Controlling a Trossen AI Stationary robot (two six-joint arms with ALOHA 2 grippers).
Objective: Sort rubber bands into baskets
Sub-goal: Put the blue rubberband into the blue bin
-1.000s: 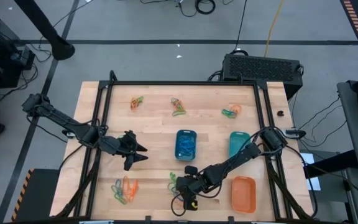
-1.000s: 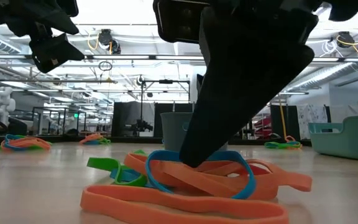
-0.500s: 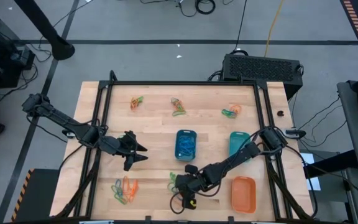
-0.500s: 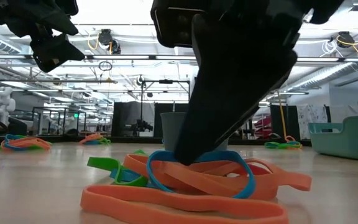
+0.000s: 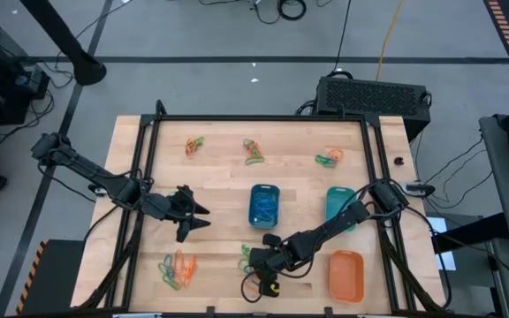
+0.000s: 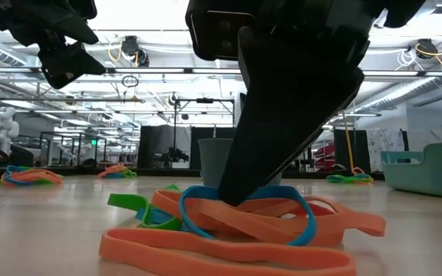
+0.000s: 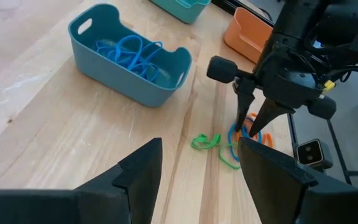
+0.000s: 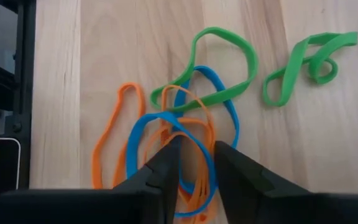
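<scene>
A tangle of orange, blue and green rubber bands (image 8: pixel 185 118) lies flat on the wood near the table's front edge (image 5: pixel 253 256). My right gripper (image 8: pixel 196 155) stands tips-down in this tangle, its fingers a narrow gap apart, with orange and blue strands between them. A folded green band (image 8: pixel 309 62) lies apart beside it. My left gripper (image 5: pixel 197 219) hovers open above the table's left half, holding nothing. The blue basket (image 5: pixel 265 205) holds blue bands; the teal basket (image 5: pixel 338 203) and the orange basket (image 5: pixel 345 274) stand to the right. My right gripper's fingertips (image 8: pixel 169 165) are down among the tangle's orange and blue strands (image 8: pixel 194 134), coming slanting from above. Strands run through the gap between the fingers; whether they are pinched, I cannot tell. The tangle lies flat on the table (image 6: pixel 236 222).
More clumps of rubber bands lie at the front left (image 5: pixel 177 269) and along the far side (image 5: pixel 193 146), (image 5: pixel 254 152), (image 5: pixel 329 158). A black frame (image 5: pixel 148 177) borders the wooden top. Bare wood lies between my left gripper and the blue basket.
In the low view the dark outline of my right gripper's fingers over the tangle has grown a little narrower. The bands lie as before.
</scene>
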